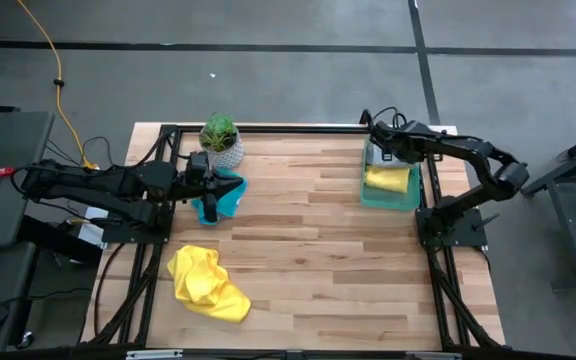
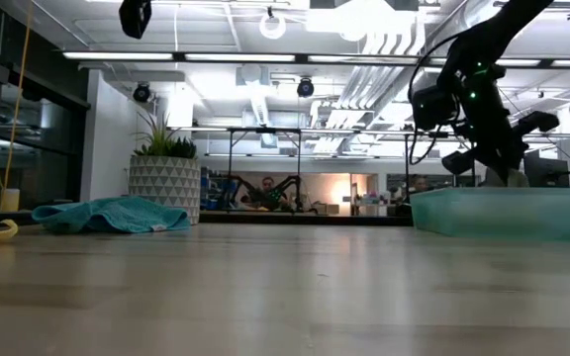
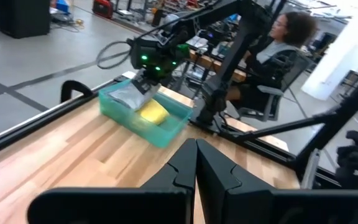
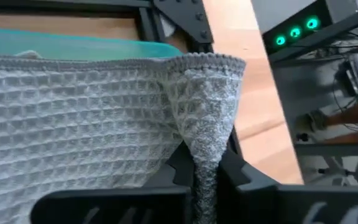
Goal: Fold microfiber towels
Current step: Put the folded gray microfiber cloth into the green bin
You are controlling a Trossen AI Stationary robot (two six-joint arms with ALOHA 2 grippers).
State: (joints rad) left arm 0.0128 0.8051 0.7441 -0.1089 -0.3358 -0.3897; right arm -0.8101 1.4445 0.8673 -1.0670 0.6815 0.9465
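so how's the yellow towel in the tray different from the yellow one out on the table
The yellow towel in the tray looks folded into a compact rectangle; the yellow towel on the table lies crumpled and spread out. The first sits inside the green tray near the right tool, which pinches a grey towel; the second lies loose on bare wood, away from both arms. Both share the same bright yellow.

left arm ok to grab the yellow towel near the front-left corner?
Probably yes. The crumpled yellow towel lies alone on bare wood on the left gripper's side, nothing between them. That gripper is shut and empty over the teal towel; it must open first.
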